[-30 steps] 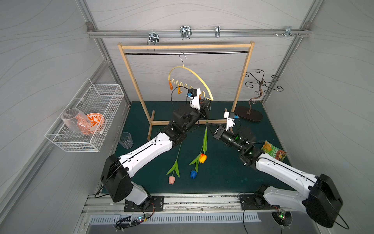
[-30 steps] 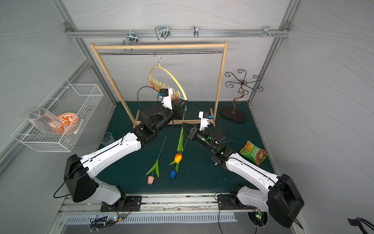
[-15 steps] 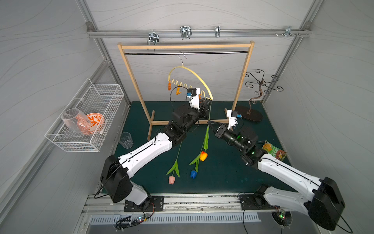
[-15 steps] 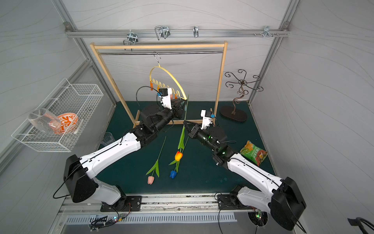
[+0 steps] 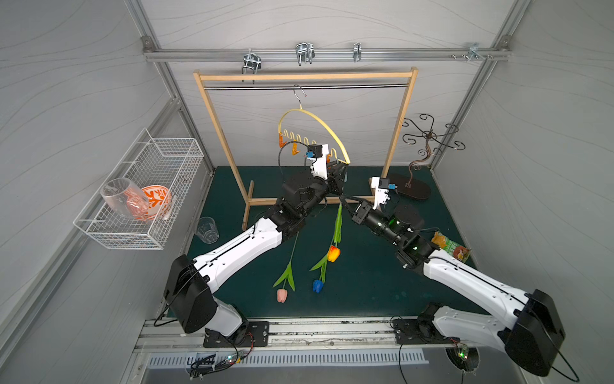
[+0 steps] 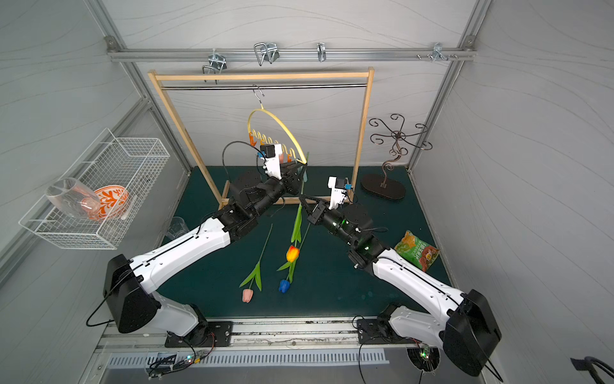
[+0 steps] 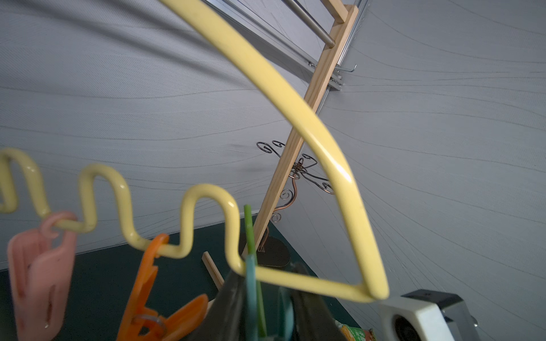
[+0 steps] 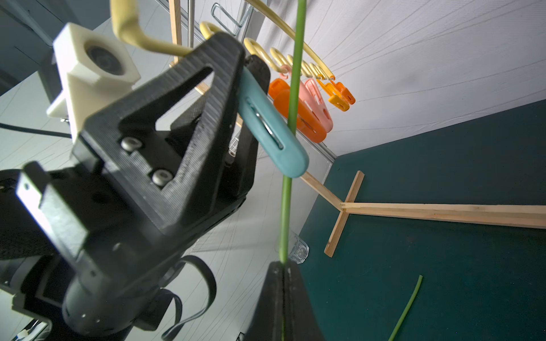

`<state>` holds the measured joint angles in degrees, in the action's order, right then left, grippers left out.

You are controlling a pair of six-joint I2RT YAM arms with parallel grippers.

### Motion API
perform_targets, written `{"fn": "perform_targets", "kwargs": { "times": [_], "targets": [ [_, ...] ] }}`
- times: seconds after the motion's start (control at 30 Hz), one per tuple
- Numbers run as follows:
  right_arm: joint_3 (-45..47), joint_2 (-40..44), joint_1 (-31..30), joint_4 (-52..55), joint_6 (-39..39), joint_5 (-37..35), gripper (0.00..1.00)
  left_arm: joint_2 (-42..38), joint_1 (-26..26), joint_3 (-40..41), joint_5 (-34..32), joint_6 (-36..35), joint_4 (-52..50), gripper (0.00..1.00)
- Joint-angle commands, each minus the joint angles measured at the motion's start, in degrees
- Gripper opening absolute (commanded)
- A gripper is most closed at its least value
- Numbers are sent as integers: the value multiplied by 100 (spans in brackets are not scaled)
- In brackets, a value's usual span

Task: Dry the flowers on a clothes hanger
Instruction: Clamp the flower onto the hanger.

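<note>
Rising right pincer, stem at teal clothespin

You have a pale yellow clothes hanger carrying a teal clothespin, a salmon-pink clothespin and bright orange clothespins, all on a light, natural-wood rack. Your orange-yellow tulip, blue tulip and pale pink tulip all have green stems and leaves, set against a dark teal mat. Around them you see a dark coppery scrolled stand, a white wire basket with an orange-and-white leaf-patterned bowl, a green and orange snack bag, and pale grey walls with fine wavy lines.
</note>
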<state>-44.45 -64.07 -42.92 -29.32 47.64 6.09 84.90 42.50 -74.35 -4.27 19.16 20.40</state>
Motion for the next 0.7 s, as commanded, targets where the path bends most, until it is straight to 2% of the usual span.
{"fn": "perform_targets", "kwargs": {
  "times": [0.0, 0.33, 0.67],
  "targets": [
    [-273, -32, -35, 2, -237, 58, 0, -76, -40, -18, -3, 44, 166, 28],
    [-301, -132, -48, -6, -275, 177, 0, -71, -41, -1, -3, 21, 149, 29],
    [-264, 21, -167, 561, -1099, -14, 0, -106, -49, -18, 22, -30, 87, 30]
  ]
}}
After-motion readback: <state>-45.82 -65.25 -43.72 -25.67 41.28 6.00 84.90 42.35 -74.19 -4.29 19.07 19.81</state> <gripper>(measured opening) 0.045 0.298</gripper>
